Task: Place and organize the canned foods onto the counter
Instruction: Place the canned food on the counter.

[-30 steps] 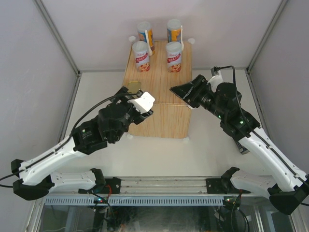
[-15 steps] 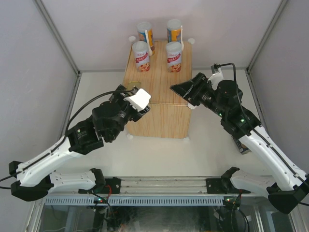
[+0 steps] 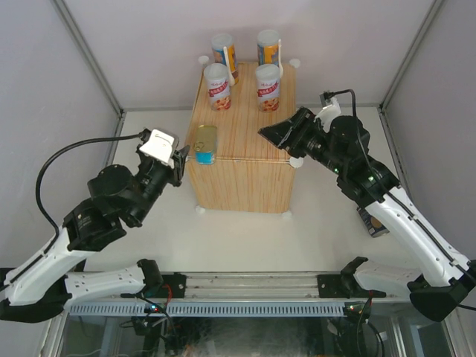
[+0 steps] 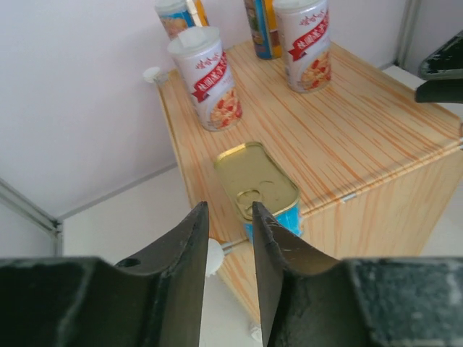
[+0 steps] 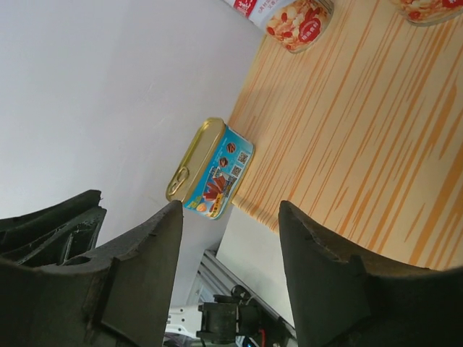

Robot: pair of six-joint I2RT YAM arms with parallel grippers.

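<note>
Left gripper [image 4: 228, 211] is standing narrowly parted and holding nothing. Right gripper [image 5: 230, 210] is hanging wider apart over the counter [image 4: 362, 123], likewise empty. The flat gold-blue tin [image 4: 260, 182] is lying just beyond the left fingertips at the counter's near-left edge, its long axis running along that edge. Judgement: the left arm is sitting nearer for any straightening.

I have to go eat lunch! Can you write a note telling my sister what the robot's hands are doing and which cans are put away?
Left hand: empty, fingers a narrow gap apart, beside the counter.
Right hand: open, empty, over the counter's right side.
Done: two tall cylinders and two short white-red cans stand at the back. Not done yet: one flat gold-blue tin lies at the left front edge.
Left: a dark thing under the right arm, partly hidden, may need placing.
</note>
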